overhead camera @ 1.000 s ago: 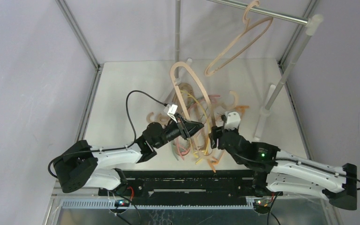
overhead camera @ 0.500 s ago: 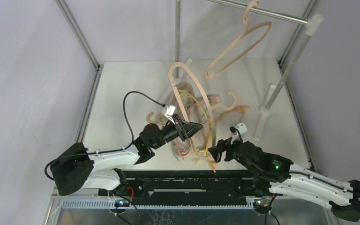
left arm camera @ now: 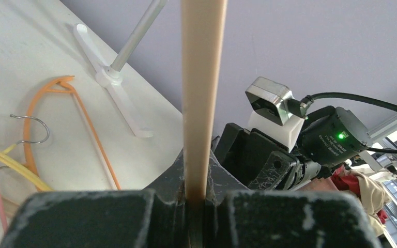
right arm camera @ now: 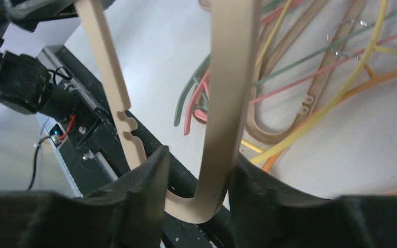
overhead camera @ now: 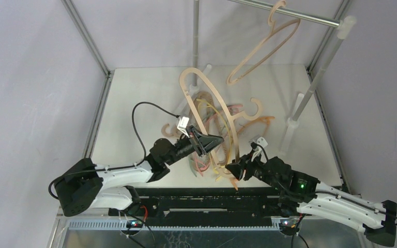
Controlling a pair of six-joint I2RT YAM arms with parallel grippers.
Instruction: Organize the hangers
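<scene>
My left gripper (overhead camera: 207, 142) (left arm camera: 196, 199) is shut on a thick beige hanger (left arm camera: 202, 77), held upright over the table with its rounded end at the top and its hook at the right. My right gripper (overhead camera: 235, 169) (right arm camera: 199, 181) stands open astride that hanger's lower curved end (right arm camera: 227, 103). The beige bar rests against the right finger and there is a gap on the left. A second beige hanger (overhead camera: 288, 22) hangs on the silver rail (overhead camera: 300, 14). Thin orange (left arm camera: 85, 116), yellow (right arm camera: 341, 88), pink and green hangers (right arm camera: 191, 103) lie tangled on the white table.
The rail's slanted post (overhead camera: 302, 101) and white foot (left arm camera: 115, 77) stand at the table's right. Frame posts rise at the back corners. The black base rail (overhead camera: 207, 199) runs along the near edge, just under my right gripper.
My right gripper has dropped back toward the near edge and now straddles the held hanger's lower end. The left gripper has tilted the hanger's rounded top end slightly to the left.
</scene>
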